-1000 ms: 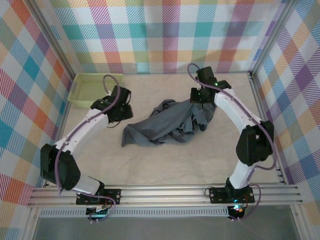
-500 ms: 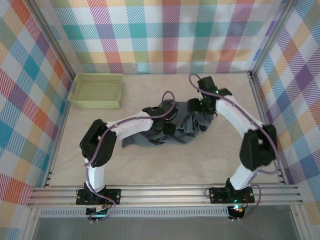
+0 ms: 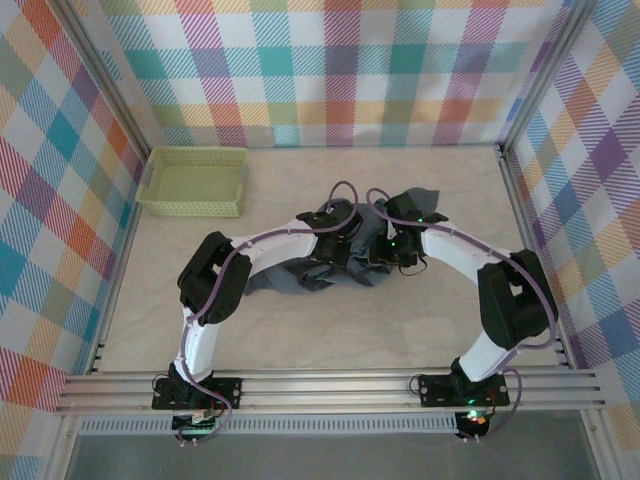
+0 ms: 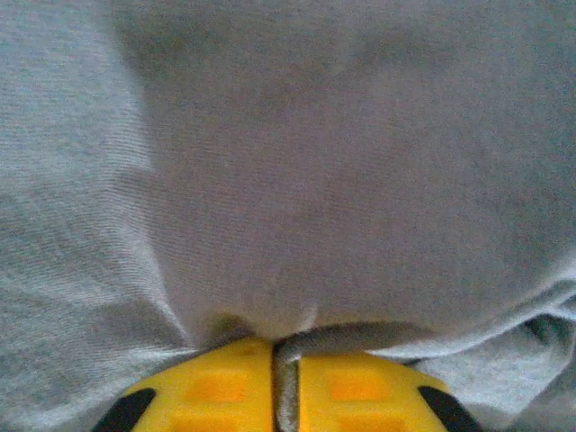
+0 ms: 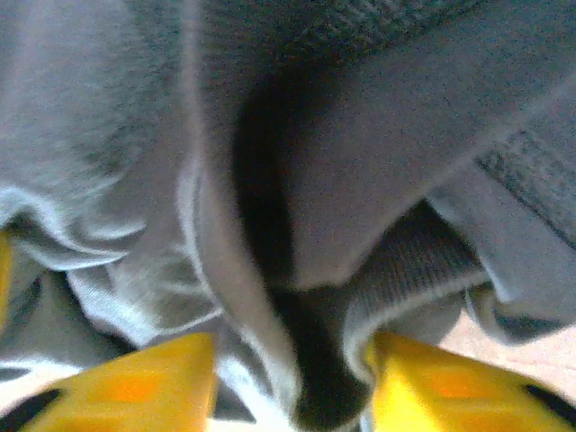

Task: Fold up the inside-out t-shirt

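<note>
The inside-out t-shirt (image 3: pixel 285 276) lies crumpled in a slate blue-grey heap at the middle of the table. Both arms reach over it and their wrists meet above its right half. My left gripper (image 3: pixel 347 246) is shut on a thin fold of the cloth; in the left wrist view that fold (image 4: pixel 286 360) is pinched between the yellow fingers (image 4: pixel 216 387). My right gripper (image 3: pixel 388 254) presses into the heap. In the right wrist view its yellow fingers (image 5: pixel 432 387) stand apart, with thick folds and a ribbed hem (image 5: pixel 405 261) bunched between them.
A pale yellow-green mesh basket (image 3: pixel 192 182) stands at the back left against the checked wall. Bare beige table (image 3: pixel 340 330) runs in front of the heap. An aluminium rail (image 3: pixel 330 385) marks the near edge, with checked walls on three sides.
My left arm swung from beside the basket over to the t-shirt and shut on a fold. My right gripper moved toward the near edge and down into the heap, and its jaws opened.
</note>
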Action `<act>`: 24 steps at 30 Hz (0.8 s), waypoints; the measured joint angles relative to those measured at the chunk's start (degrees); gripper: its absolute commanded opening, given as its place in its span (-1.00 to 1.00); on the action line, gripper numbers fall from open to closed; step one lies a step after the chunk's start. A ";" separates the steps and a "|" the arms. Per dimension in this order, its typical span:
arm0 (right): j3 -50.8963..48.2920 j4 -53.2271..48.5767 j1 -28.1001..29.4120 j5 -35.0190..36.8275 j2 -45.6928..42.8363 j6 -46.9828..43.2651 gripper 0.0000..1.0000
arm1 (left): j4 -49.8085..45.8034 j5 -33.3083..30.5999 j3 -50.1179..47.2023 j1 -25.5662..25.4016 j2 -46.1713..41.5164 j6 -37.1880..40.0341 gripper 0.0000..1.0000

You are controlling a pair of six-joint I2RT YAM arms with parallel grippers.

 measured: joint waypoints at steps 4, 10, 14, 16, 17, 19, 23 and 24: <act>1.22 -0.31 0.17 1.92 0.76 0.13 -1.00 | -0.02 -0.04 -0.09 0.31 -0.46 -0.37 -1.00; 0.76 -2.73 0.31 6.21 -8.22 -0.72 -1.00 | 0.07 -0.31 -4.63 1.57 -11.08 -1.92 -1.00; 0.37 -5.29 0.31 7.10 -19.52 -2.16 -1.00 | 1.49 -0.39 -10.21 2.16 -24.70 -3.72 -1.00; 0.26 -6.80 0.31 7.61 -23.61 -2.34 -1.00 | 2.75 0.09 -12.98 2.19 -30.97 -4.79 -1.00; -0.04 -7.58 0.31 7.78 -25.40 -2.34 -1.00 | 3.50 0.44 -14.45 2.19 -33.62 -5.25 -1.00; -1.05 -9.16 0.31 8.07 -28.87 -2.29 -1.00 | 4.83 1.40 -17.55 2.19 -37.94 -6.14 -1.00; -3.65 -10.38 0.31 6.38 -33.97 -1.86 -0.99 | 5.55 2.51 -20.74 2.21 -39.65 -7.08 -1.00; -4.15 -10.19 0.31 5.46 -33.73 -1.55 -1.00 | 5.18 2.12 -20.24 2.27 -38.07 -7.30 -1.00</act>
